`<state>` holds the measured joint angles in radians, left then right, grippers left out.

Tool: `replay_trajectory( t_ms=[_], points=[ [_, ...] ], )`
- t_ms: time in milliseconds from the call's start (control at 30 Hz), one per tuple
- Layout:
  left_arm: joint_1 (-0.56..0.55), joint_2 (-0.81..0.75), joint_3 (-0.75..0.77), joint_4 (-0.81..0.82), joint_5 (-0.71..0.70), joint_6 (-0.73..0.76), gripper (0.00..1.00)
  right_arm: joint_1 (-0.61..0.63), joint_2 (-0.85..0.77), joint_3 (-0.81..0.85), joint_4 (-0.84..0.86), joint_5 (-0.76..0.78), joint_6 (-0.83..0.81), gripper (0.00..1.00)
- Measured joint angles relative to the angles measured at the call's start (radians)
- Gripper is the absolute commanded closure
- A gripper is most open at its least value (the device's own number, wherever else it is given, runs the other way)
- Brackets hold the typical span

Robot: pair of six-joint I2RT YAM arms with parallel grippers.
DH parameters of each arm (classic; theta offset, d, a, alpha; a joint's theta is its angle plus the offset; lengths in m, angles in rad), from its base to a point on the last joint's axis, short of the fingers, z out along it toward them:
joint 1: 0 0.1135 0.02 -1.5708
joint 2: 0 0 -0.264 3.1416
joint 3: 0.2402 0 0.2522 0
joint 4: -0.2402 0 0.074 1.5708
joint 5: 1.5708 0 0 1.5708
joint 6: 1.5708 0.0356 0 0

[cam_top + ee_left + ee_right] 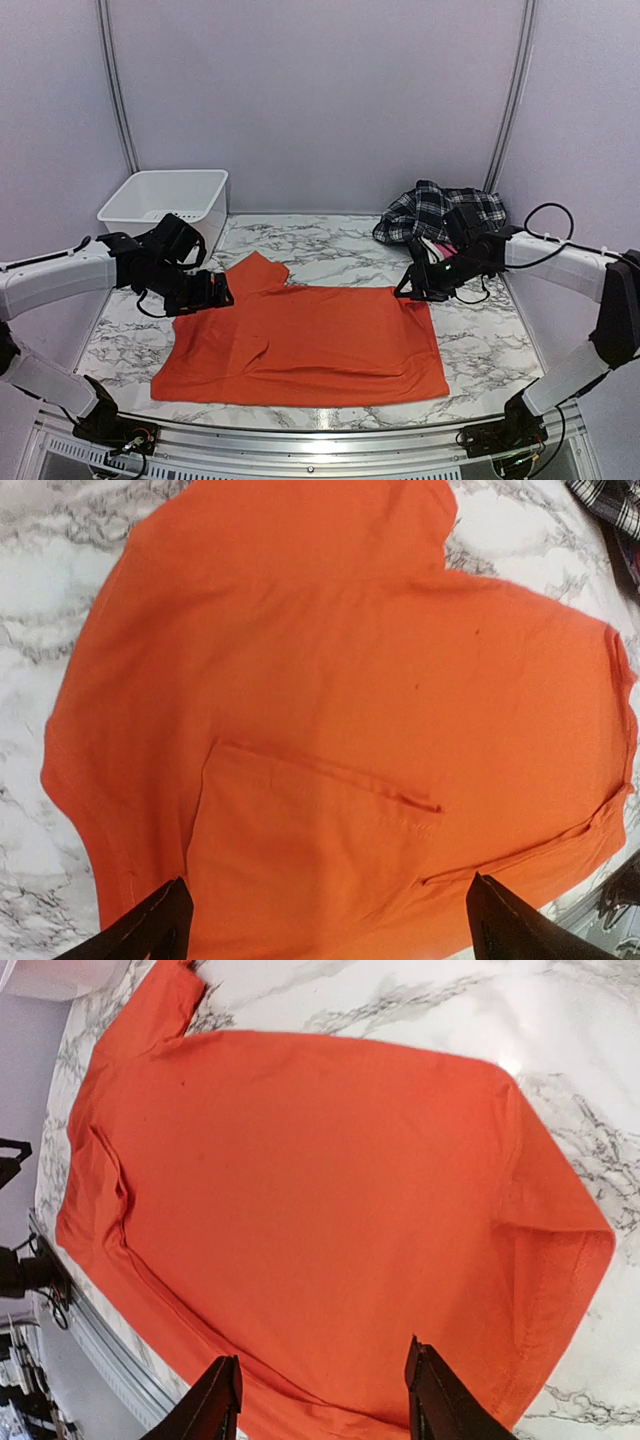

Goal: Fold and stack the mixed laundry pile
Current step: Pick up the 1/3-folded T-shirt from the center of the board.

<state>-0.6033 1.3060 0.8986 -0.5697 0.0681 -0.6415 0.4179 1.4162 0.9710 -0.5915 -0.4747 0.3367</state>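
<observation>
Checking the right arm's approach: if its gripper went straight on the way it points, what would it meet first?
Probably the orange t-shirt: the right gripper points at it, jaws apart, with nothing in between.

T-shirt centre; shirt back right; bin back left.

Both arms stretch inward, left tool and right tool parted.
</observation>
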Motion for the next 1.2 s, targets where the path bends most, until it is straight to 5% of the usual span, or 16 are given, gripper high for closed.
replay_trajectory(
  t_ms=[367, 800, 1200],
  points=[
    [0.011, 0.217, 0.193, 0.007, -0.097, 0.046, 0.01, -0.014, 0.289, 0.095, 0.031, 0.005, -0.015, 0.58],
    [0.143, 0.313, 0.237, 0.019, -0.103, 0.093, 0.01, -0.153, 0.404, 0.154, 0.040, 0.103, -0.058, 0.58],
    [0.196, 0.620, 0.598, 0.012, -0.084, 0.319, 0.02, -0.219, 0.460, 0.316, 0.023, 0.126, -0.170, 0.48]
  ],
)
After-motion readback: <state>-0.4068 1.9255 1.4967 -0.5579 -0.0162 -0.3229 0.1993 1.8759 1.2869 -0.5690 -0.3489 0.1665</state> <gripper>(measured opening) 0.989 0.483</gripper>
